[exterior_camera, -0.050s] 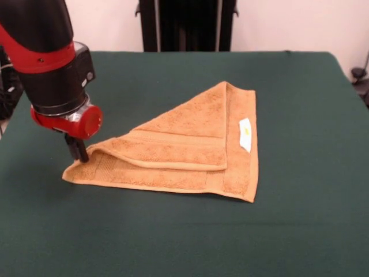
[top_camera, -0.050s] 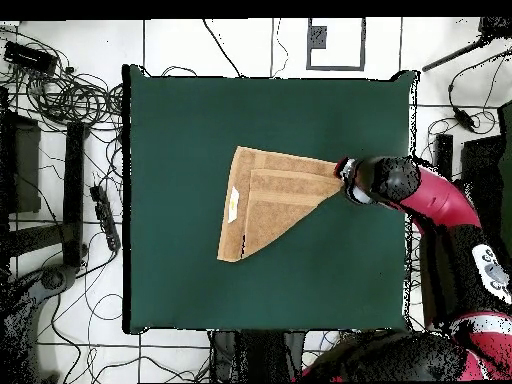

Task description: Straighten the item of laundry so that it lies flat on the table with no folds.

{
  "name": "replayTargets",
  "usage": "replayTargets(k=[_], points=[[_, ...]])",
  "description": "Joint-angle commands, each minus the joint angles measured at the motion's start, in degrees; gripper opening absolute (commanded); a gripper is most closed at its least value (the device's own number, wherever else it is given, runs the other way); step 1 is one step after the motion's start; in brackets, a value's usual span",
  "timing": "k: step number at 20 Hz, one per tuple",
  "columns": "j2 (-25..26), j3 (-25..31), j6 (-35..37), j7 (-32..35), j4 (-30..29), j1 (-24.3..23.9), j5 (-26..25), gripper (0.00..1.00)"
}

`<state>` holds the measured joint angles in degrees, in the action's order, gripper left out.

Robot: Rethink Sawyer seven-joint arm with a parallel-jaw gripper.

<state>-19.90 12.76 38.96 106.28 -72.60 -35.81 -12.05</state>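
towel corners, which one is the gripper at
The pointed corner of the towel at the front view's left, under the gripper; the other corners lie away from it, by the label.

Looped cloth on matt felt, glossy plastic above

The towel (exterior_camera, -0.050s: 184, 147) is orange-tan terry cloth, rough and nubbly with a soft pile, crossed by flatter, smoother woven bands; its small white-and-yellow label (exterior_camera, -0.050s: 245, 134) looks like smooth fabric. The table (exterior_camera, -0.050s: 300, 219) wears dark green felt-like cloth, matt and even, with no shine. The arm (exterior_camera, -0.050s: 49, 63) has hard, smooth red and black shells, seemingly plastic, with a slight gloss, and a bright metallic-looking ring by the red collar.
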Motion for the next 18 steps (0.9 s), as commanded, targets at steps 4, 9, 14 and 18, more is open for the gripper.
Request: replayTargets(k=[4, 9, 14, 18], points=[[-2.09, 12.50, -3.39, -13.56, -14.13, -3.17, -4.91, 0.00], [-5.01, 16.20, -3.59, -14.45, -19.31, -7.40, -6.97, 0.00], [-6.00, 18.77, -0.91, -16.04, -20.27, -10.03, -9.10, 0.00], [-5.88, 20.11, 1.36, -16.61, -19.80, -11.16, -10.29, 0.00]])
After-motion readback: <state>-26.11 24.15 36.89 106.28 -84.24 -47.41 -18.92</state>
